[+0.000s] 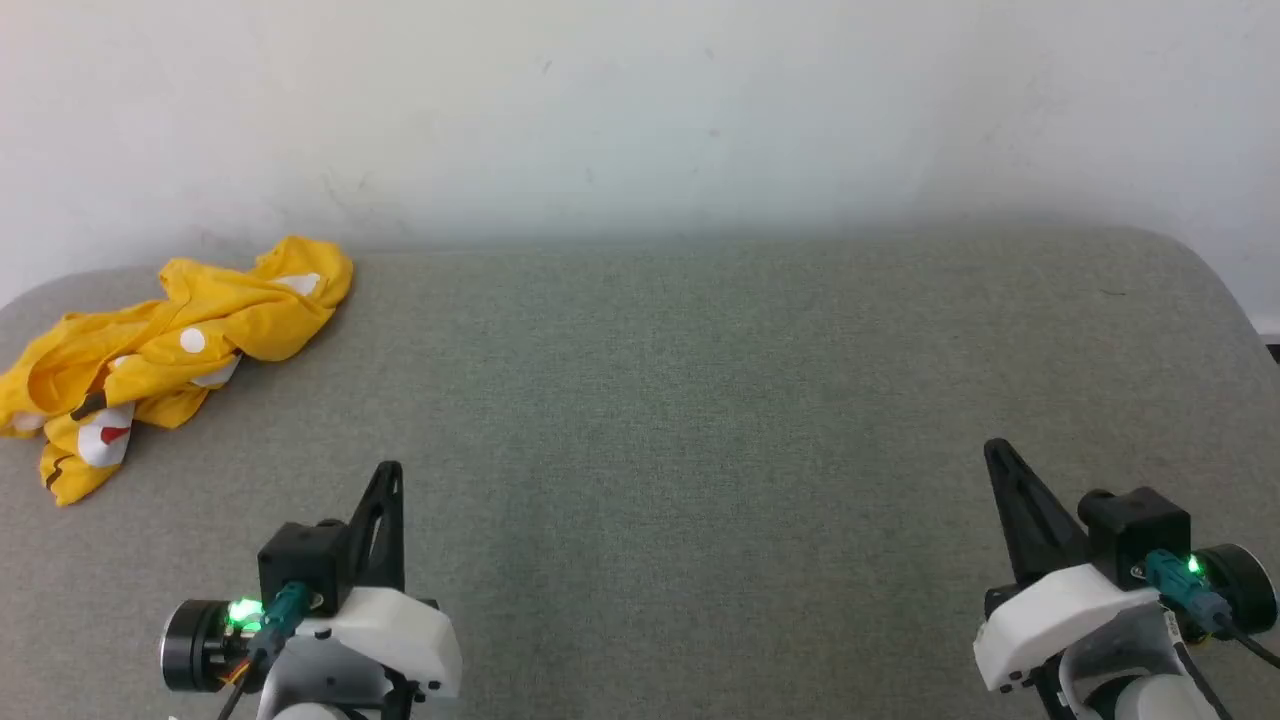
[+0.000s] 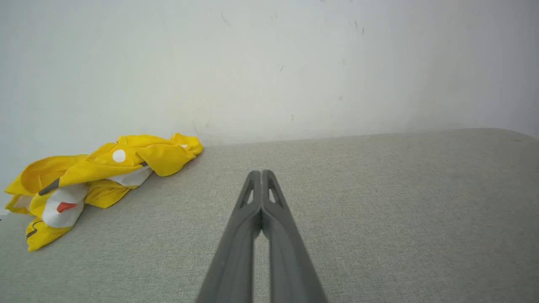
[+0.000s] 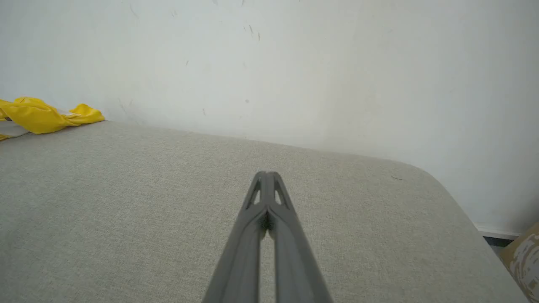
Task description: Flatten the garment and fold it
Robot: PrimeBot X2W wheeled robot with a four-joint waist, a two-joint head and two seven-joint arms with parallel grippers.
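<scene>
Place: bare indoor workroom, exact kind unclear
Surface: grey fabric-covered table beneath the jaws
Backdrop: scuffed white wall beyond the jaws

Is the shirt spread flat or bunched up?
Bunched up: the shirt lies in a crumpled heap, folds piled over each other.
</scene>
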